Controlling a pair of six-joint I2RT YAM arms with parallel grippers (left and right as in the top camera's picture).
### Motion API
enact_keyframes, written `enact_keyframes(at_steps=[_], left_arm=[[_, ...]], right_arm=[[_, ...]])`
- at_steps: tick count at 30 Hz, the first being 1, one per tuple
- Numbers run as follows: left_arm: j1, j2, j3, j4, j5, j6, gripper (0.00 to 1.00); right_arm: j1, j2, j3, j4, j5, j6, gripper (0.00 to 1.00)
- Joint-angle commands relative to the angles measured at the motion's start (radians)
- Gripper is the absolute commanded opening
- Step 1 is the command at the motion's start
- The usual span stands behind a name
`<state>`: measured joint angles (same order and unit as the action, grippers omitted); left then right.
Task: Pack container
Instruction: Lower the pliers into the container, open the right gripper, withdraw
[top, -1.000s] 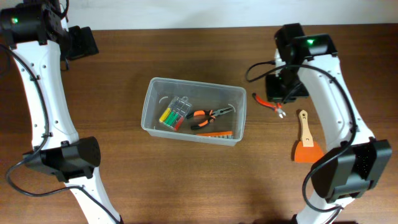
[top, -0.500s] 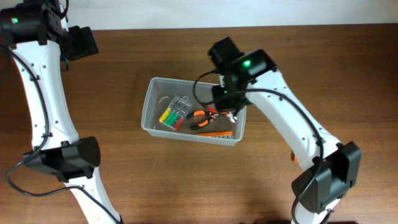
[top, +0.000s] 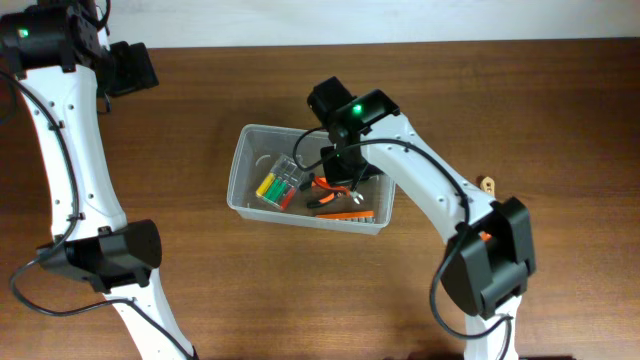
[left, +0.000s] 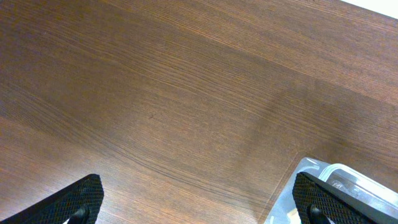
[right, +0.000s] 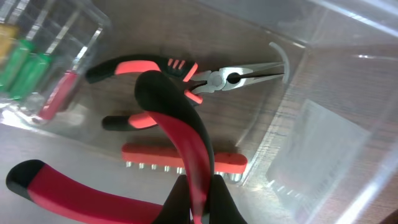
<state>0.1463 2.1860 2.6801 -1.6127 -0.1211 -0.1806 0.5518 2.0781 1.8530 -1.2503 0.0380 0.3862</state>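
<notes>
**Right arm over tub, tool in grip; left arm parked**

Hidden or unclear: the right gripper (top: 341, 172) is masked by its own arm in the overhead view; in the right wrist view only the fingertips show at the bottom edge, clamped on a red-handled tool (right: 186, 143); the tool's head is out of frame, so its type is unclear; a wooden-handled scraper (top: 487, 185) right of centre is mostly covered by the right arm; in the left wrist view only a rounded corner of the container (left: 339, 177) shows at lower right.

Container (top: 250, 150): centre of the overhead frame on the table (top: 200, 280); open top up; long axis runs left to right, right end slightly lower in frame.

Inside: screwdriver case (top: 280, 180) at left; orange-handled needle-nose pliers (right: 186, 74) mid, nose toward the right wall; orange strip (right: 183, 155) along the lower wall.

The held tool hangs above the pliers and strip; contact cannot be judged.

Left gripper (left: 199, 202): fingers spread wide, holding nothing, at upper left of the overhead frame, well apart from the tub.
</notes>
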Motion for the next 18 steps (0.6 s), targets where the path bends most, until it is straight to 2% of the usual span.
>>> enact_keyframes(at_steps=[1, 6, 13, 18], left_arm=[[0.005, -0.009, 0.016, -0.001, -0.007, -0.009, 0.99], [0.005, -0.009, 0.016, -0.001, -0.007, -0.009, 0.99], [0.005, -0.009, 0.016, -0.001, -0.007, -0.009, 0.99], [0.005, -0.009, 0.016, -0.001, -0.007, -0.009, 0.99]], right_arm=[[0.003, 0.042, -0.004, 0.003, 0.020, 0.012, 0.05], [0.002, 0.110, -0.004, 0.003, 0.023, 0.011, 0.12], [0.002, 0.129, -0.003, 0.002, 0.026, -0.018, 0.28], [0.002, 0.115, 0.068, -0.070, 0.024, -0.043, 0.31]])
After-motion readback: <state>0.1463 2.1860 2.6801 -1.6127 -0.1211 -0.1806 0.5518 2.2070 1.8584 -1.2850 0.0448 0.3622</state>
